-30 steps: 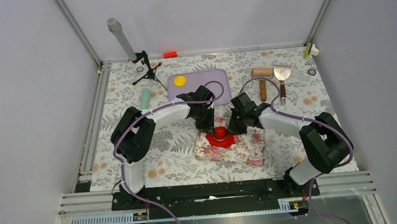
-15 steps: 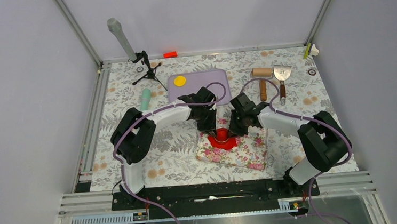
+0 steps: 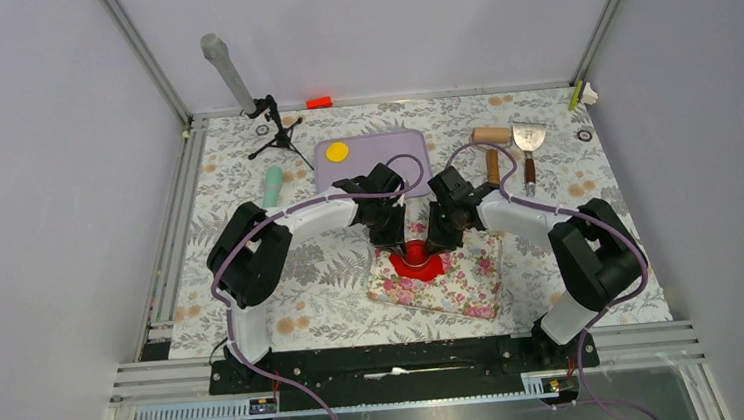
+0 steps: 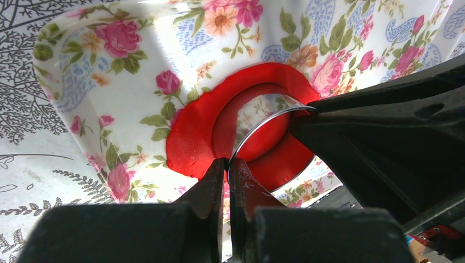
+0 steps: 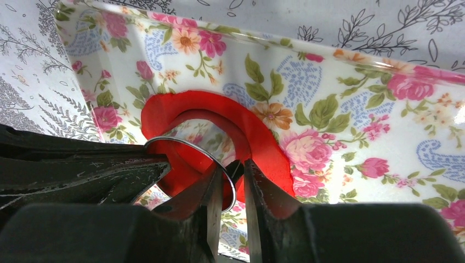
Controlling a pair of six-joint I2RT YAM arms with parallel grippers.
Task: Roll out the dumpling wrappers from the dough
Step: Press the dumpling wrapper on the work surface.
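Note:
A flat ragged sheet of red dough (image 3: 415,264) lies on the floral board (image 3: 459,281). A shiny metal ring cutter (image 4: 267,116) stands on the dough (image 4: 189,139), and red clay shows inside the ring. My left gripper (image 4: 227,162) is shut on the ring's near rim. On the opposite side, my right gripper (image 5: 234,171) straddles the rim of the ring cutter (image 5: 183,141) with its jaws slightly open and a gap showing; dough (image 5: 260,134) lies just beyond. One yellow dumpling wrapper (image 3: 337,152) rests on the purple tray (image 3: 389,154).
A wooden rolling pin (image 3: 491,152) and a scraper (image 3: 528,145) lie at the back right. A pale green cylinder (image 3: 273,186) and a small tripod (image 3: 276,129) stand at the back left. A red-orange block (image 3: 318,102) sits at the far edge.
My right gripper's jaws have parted from shut to slightly open at the ring's rim, and the right arm has shifted a little left and back. The left gripper keeps its hold.

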